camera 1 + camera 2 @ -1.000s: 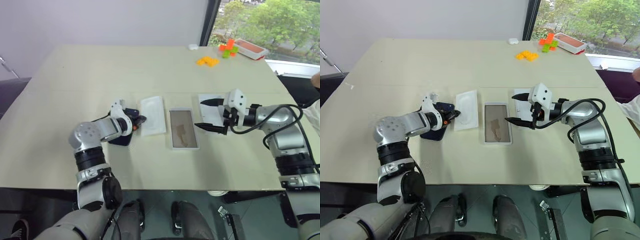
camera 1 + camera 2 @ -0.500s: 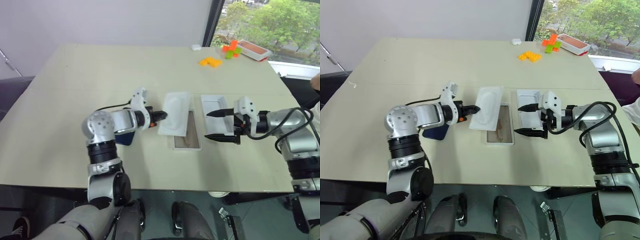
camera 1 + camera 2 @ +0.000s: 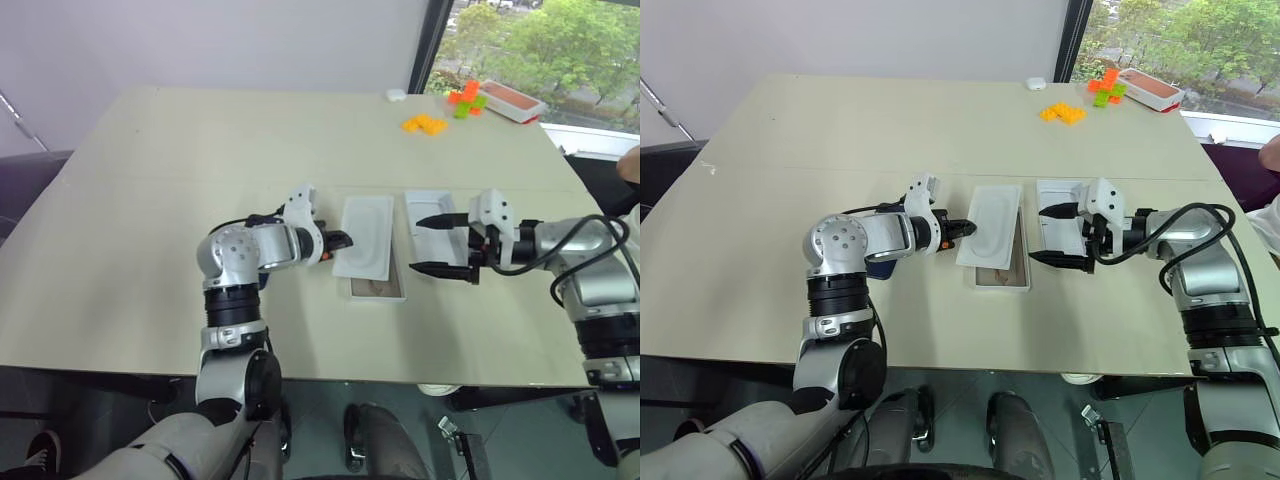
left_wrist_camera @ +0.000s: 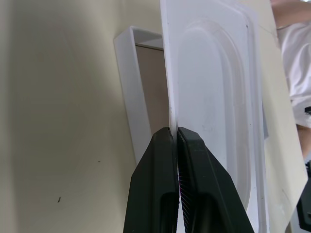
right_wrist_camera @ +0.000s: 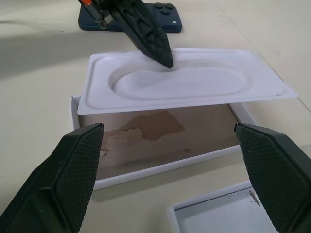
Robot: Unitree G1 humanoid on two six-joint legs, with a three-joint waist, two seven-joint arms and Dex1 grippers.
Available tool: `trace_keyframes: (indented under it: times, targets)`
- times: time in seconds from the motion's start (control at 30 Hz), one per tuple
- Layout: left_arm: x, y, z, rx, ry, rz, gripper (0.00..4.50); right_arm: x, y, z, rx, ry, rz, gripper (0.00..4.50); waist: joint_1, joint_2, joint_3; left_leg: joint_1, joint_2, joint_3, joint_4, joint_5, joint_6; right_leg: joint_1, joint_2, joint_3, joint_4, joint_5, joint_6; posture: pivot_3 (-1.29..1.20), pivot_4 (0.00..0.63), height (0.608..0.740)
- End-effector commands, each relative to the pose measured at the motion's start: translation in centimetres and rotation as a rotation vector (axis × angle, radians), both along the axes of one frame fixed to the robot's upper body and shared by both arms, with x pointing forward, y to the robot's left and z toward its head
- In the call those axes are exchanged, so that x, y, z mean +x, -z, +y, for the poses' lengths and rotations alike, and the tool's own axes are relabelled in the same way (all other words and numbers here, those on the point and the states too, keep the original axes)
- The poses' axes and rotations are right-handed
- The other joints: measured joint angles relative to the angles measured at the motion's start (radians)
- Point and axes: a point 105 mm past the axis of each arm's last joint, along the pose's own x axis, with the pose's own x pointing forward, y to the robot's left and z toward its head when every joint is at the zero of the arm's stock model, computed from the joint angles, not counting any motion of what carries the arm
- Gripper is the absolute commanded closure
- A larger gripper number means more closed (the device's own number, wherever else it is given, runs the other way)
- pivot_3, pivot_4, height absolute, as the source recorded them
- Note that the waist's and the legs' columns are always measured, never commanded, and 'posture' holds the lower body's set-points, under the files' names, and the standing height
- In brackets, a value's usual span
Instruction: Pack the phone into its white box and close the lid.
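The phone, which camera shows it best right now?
The right wrist view: the phone lies flat on the table, lens cluster visible, behind the left gripper. In both eye views the left arm hides most of it; only a dark corner shows.

Left gripper (image 3: 966,228), pinched shut on the edge of the thin white insert (image 3: 990,212), is no longer beside the white box (image 3: 1002,270): a second ago the insert lay flat on the table just left of the box, now it's lifted and held tilted over the box, covering most of its left side and far end. Left arm has swung in toward the box with it. Right gripper (image 3: 440,243), jaws wide, has backed off slightly to the box's right side.
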Motion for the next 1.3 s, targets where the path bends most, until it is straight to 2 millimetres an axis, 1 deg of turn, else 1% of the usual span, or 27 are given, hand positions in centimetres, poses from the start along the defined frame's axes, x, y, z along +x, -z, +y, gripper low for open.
trace_keyframes:
  times: [0.03, 0.2, 0.4, 0.43, 0.5, 0.6, 0.7, 0.73, 0.77, 0.87, 0.97, 1.03, 1.1, 1.13, 1.23, 1.27, 1.3]
  targets:
    - [-0.9, -0.7, -1.9, -0.024, 0.050, -0.013, 4.46, 0.3, -1.3, 0.0, 0.008, 0.002, -0.066, 0.00, 0.000, 0.000, 0.000, 0.000, 0.000, 0.000, 0.000, 0.000, 0.000, 0.000, 0.000, 0.000, 0.000, 0.000, 0.000, 0.00, 0.150, 0.740]
    - [-0.7, -0.3, -1.5, 0.008, 0.039, -0.015, 4.46, 0.4, -1.3, 0.1, 0.007, 0.003, -0.072, 0.00, 0.000, 0.000, 0.000, 0.000, 0.000, 0.000, 0.000, 0.000, 0.000, 0.000, 0.000, 0.000, 0.000, 0.000, 0.000, 0.00, 0.150, 0.740]
    - [-1.1, -0.1, -2.0, -0.006, 0.065, 0.008, 4.46, 0.5, -1.3, 0.2, 0.005, 0.007, -0.081, 0.00, 0.000, 0.000, 0.000, 0.000, 0.000, 0.000, 0.000, 0.000, 0.000, 0.000, 0.000, 0.000, 0.000, 0.000, 0.000, 0.00, 0.150, 0.740]
    - [-1.1, -0.1, -2.1, -0.011, 0.066, 0.013, 4.15, 0.5, -1.3, 0.2, 0.005, 0.008, -0.083, 0.00, 0.000, 0.000, 0.000, 0.000, 0.000, 0.000, 0.000, 0.000, 0.000, 0.000, 0.000, 0.000, 0.000, 0.000, 0.000, 0.00, 0.150, 0.740]
    - [-1.2, -0.1, -2.2, 0.003, 0.074, 0.005, 3.40, 0.5, -1.3, 0.3, 0.006, 0.008, -0.084, 0.00, 0.000, 0.000, 0.000, 0.000, 0.000, 0.000, 0.000, 0.000, 0.000, 0.000, 0.001, 0.000, 0.000, 0.000, 0.000, 0.00, 0.150, 0.740]
    - [-1.4, -0.5, -2.3, -0.005, 0.091, -0.002, 2.03, 0.5, -1.2, 0.4, 0.007, 0.008, -0.083, 0.00, 0.000, 0.000, 0.000, 0.000, 0.000, 0.000, 0.000, 0.000, 0.000, 0.000, 0.001, 0.000, 0.000, 0.000, 0.000, 0.00, 0.150, 0.740]
    - [-1.3, -1.2, -2.0, 0.009, 0.109, -0.043, 2.03, 0.6, -1.2, 0.5, 0.011, 0.008, -0.081, 0.00, 0.000, 0.000, 0.000, 0.000, 0.000, 0.000, 0.000, 0.000, 0.000, 0.000, 0.001, 0.000, 0.000, 0.000, 0.000, 0.00, 0.150, 0.740]
    - [-1.2, -1.8, -1.8, -0.003, 0.112, -0.061, 2.03, 0.6, -1.2, 0.5, 0.012, 0.008, -0.082, 0.00, 0.000, 0.000, 0.000, 0.000, 0.000, 0.000, 0.000, 0.000, 0.000, 0.000, 0.001, 0.000, 0.000, 0.000, 0.000, 0.00, 0.150, 0.740]
    - [-1.0, -2.3, -1.5, -0.008, 0.108, -0.077, 2.03, 0.7, -1.2, 0.6, 0.014, 0.008, -0.083, 0.00, 0.000, 0.000, 0.000, 0.000, 0.000, 0.000, 0.000, 0.000, 0.000, 0.000, 0.001, 0.000, 0.000, 0.000, 0.000, 0.00, 0.150, 0.740]
    - [0.0, -3.4, 0.2, 0.049, 0.072, -0.165, 2.03, 1.0, -1.5, 1.1, 0.048, 0.018, -0.072, 0.00, -0.003, 0.000, 0.000, 0.000, 0.000, 0.000, 0.000, 0.000, 0.000, 0.000, 0.001, 0.000, 0.001, 0.000, 0.000, 0.00, 0.150, 0.740]
    - [0.9, -5.5, 2.2, 0.137, 0.065, -0.351, 2.03, 1.7, -1.8, 1.9, 0.112, 0.055, -0.024, 0.00, -0.011, 0.000, 0.000, 0.001, 0.001, 0.000, 0.000, 0.000, 0.000, 0.000, 0.004, 0.001, 0.001, 0.001, 0.000, 0.00, 0.150, 0.740]
    - [0.9, -6.5, 2.9, 0.189, 0.105, -0.471, 2.03, 1.9, -1.7, 2.6, 0.127, 0.063, -0.009, 0.00, -0.010, 0.000, 0.000, 0.002, 0.002, -0.001, 0.000, 0.001, -0.002, 0.000, 0.005, 0.001, 0.002, 0.001, -0.001, 0.00, 0.150, 0.740]
    - [0.8, -7.8, 3.7, 0.207, 0.119, -0.591, 2.03, 2.0, -1.4, 3.0, 0.108, 0.077, 0.000, 0.00, -0.009, 0.001, 0.000, 0.002, 0.003, -0.001, -0.001, 0.002, -0.003, 0.000, 0.005, 0.001, 0.002, 0.001, -0.002, 0.00, 0.150, 0.740]
    - [0.6, -8.2, 4.2, 0.203, 0.130, -0.624, 2.03, 2.2, -1.3, 3.2, 0.100, 0.092, 0.000, 0.00, -0.007, 0.001, 0.000, 0.002, 0.004, -0.001, -0.001, 0.002, -0.003, 0.000, 0.005, 0.001, 0.002, 0.001, -0.002, 0.00, 0.150, 0.740]
    - [0.5, -8.5, 6.5, 0.291, 0.125, -0.759, 2.03, 2.6, -1.4, 4.4, 0.097, 0.127, 0.026, 0.00, -0.011, 0.001, -0.001, 0.001, 0.004, 0.000, -0.001, 0.002, -0.003, -0.001, 0.000, 0.001, 0.001, 0.001, -0.002, 0.00, 0.150, 0.740]
    - [0.4, -8.1, 8.0, 0.368, 0.130, -0.830, 2.03, 2.6, -1.1, 5.0, 0.069, 0.140, 0.042, 0.00, -0.013, 0.002, -0.001, 0.001, 0.004, 0.001, -0.002, 0.002, -0.003, -0.001, -0.001, 0.003, 0.002, 0.001, -0.002, 0.00, 0.150, 0.740]
    - [0.3, -7.7, 8.9, 0.422, 0.145, -0.875, 2.03, 2.6, -0.9, 5.4, 0.047, 0.150, 0.051, 0.00, -0.019, 0.002, -0.001, 0.001, 0.003, 0.002, -0.002, 0.002, -0.003, -0.002, -0.002, 0.003, 0.002, 0.001, -0.002, 0.00, 0.150, 0.740]
